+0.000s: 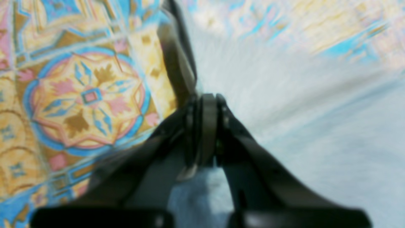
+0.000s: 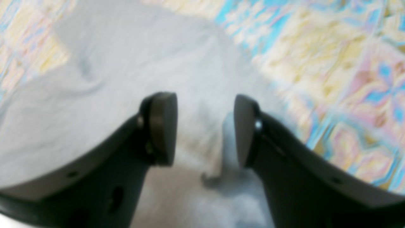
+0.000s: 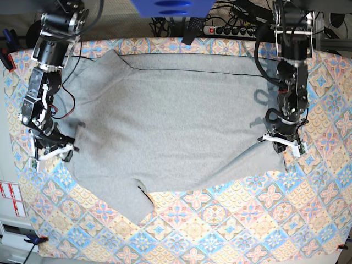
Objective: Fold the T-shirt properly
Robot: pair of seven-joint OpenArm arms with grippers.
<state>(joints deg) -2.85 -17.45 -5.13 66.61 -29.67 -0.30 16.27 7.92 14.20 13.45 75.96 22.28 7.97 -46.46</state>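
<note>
Your left hand point(image 1: 205, 126) is pinched fully closed on the edge of the T-shirt point(image 3: 170, 126), with grey fabric caught between its pads. Your right hand point(image 2: 205, 129) stands partly open, its two pads apart, hovering over the shirt's fabric and holding nothing.

The T-shirt lies spread across the patterned tablecloth point(image 3: 247, 220) that covers the surface, filling the middle of the base view. In that view one sleeve points to the upper left and another hangs toward the lower left. The left hand sits at the shirt's right-hand edge, where the hem meets bare tablecloth. The right hand sits at the shirt's left-hand edge. Open tablecloth runs along the whole near side and both outer sides.

Both arms reach down from the far corners, each hand low at the cloth.
</note>
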